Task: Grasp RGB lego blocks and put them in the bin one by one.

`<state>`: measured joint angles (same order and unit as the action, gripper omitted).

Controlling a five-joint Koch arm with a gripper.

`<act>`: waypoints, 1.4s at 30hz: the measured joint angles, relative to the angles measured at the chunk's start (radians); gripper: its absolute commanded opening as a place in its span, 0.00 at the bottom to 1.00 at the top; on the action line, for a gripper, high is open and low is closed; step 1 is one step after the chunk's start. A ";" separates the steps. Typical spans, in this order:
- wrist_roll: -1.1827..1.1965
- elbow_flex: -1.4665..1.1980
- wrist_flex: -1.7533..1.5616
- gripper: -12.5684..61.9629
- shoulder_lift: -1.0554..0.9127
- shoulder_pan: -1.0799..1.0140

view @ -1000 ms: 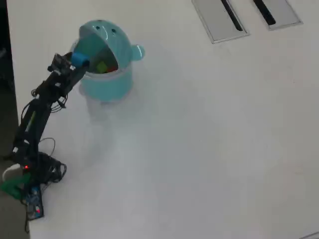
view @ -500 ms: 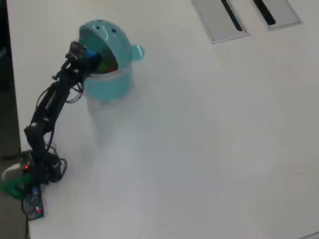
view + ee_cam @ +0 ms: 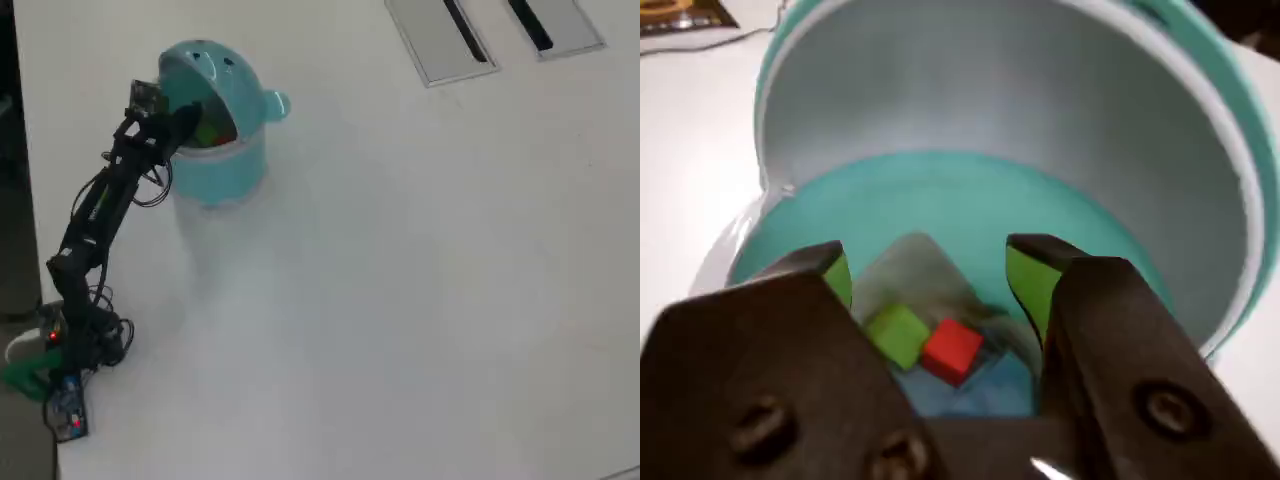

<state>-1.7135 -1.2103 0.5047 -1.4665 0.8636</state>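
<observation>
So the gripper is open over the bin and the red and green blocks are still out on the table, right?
Not quite. The gripper is open over the bin, but the wrist view shows the red block and green block lying inside the bin, not on the table.

The bin [image 3: 1200,130] is teal with a pale grey-white lining. Inside lie a yellow-green block [image 3: 897,335] and a red block [image 3: 952,349]. The gripper [image 3: 935,275] is black with green pads [image 3: 1030,280].

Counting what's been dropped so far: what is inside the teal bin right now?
In the wrist view, the teal bin holds a yellow-green block and a red block side by side. A bluish patch sits below them, mostly covered by the open end effector, so a blue block can't be confirmed.
</observation>
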 measured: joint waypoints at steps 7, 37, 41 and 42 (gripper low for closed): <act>0.000 -0.086 -0.003 0.55 -0.115 -0.041; 0.540 -0.604 -0.229 0.55 -0.658 -0.368; 0.653 -0.637 -0.235 0.55 -0.710 -0.419; 0.684 -0.650 -0.242 0.55 -0.719 -0.436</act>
<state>-1.0293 -1.8607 0.2623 -2.1859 0.4280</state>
